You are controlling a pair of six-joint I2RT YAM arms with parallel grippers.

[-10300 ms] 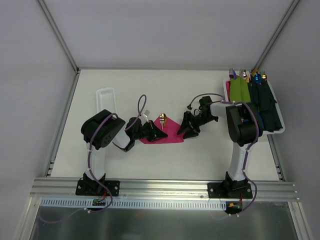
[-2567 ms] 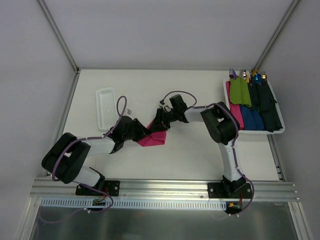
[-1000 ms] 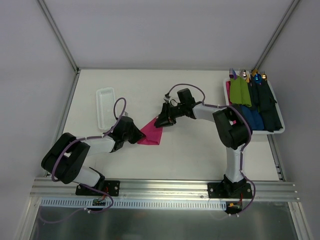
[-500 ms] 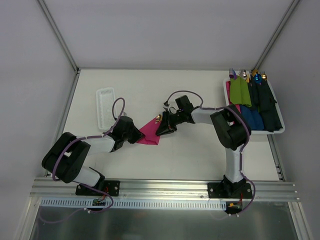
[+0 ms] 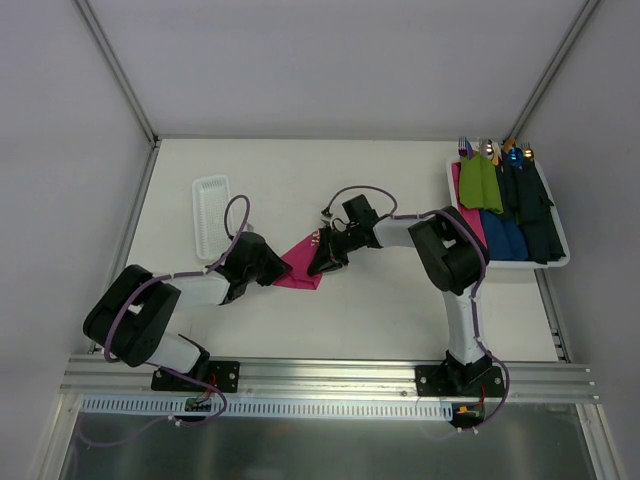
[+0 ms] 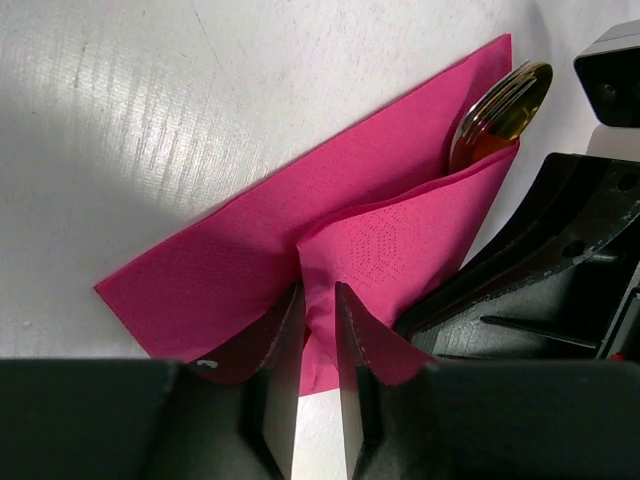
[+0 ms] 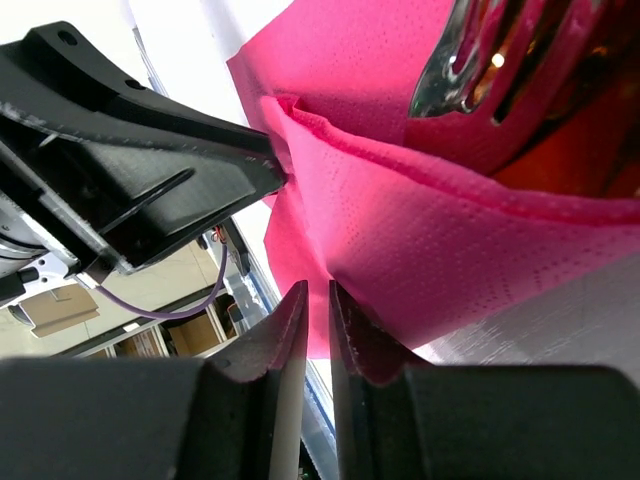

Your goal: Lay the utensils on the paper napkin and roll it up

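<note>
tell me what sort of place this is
Probably a robotics lab workcell: a white table boxed in by panels, robot arms bolted to an aluminium rail, and a tray of napkin rolls.

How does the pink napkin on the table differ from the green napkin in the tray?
Colour: the pink napkin is bright magenta, the green napkin is yellow-green.
Place: the pink napkin lies on the table; the green napkin lies in the white tray at the right.
Shape: the pink napkin is a loose flat fold; the green napkin is a long narrow bundle.
Both seem to hold cutlery: gold cutlery pokes from the pink one.
</note>
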